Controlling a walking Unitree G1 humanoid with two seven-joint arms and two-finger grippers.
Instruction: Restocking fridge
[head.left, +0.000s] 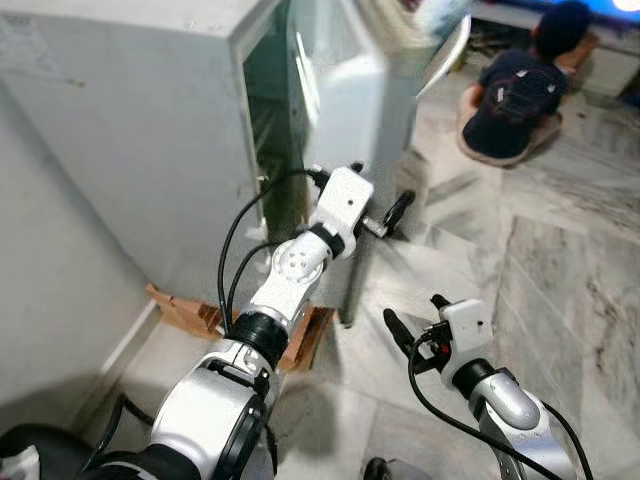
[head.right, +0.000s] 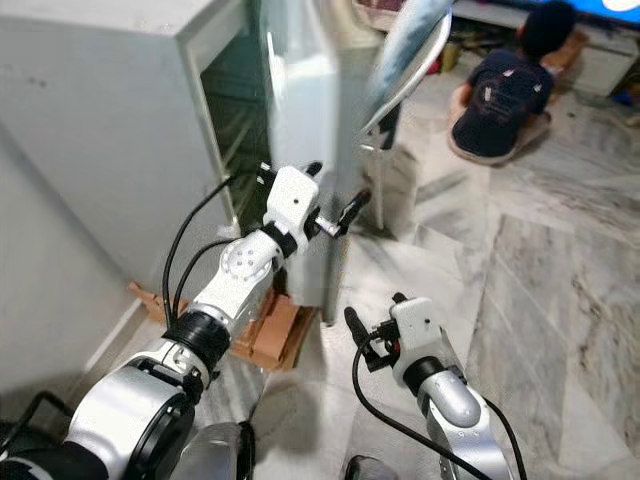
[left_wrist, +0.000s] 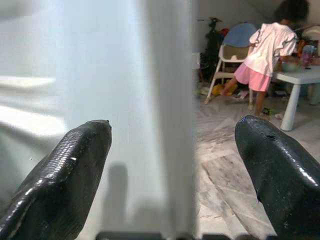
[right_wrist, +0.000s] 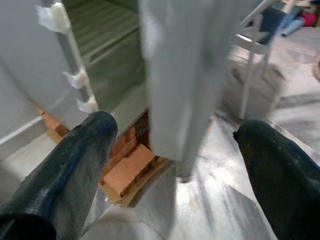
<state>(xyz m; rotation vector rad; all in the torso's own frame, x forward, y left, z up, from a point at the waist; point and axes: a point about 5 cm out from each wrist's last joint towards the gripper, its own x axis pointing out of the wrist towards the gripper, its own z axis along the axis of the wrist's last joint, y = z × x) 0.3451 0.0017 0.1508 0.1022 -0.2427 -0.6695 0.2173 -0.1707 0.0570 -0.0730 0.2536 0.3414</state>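
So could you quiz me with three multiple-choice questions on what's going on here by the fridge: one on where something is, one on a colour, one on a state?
1. Where is the left gripper?
A. At the edge of the fridge door
B. Resting on the floor
C. Touching the seated person

2. What colour are the blocks under the fridge?
A. Blue
B. Orange-brown
C. Green

3. How is the fridge door?
A. Fully shut
B. Taken off
C. Partly open

Answers: 1 A, its fingers stand either side of the door's edge. 2 B, brick-coloured blocks show beneath the base. 3 C, a gap shows shelves inside.
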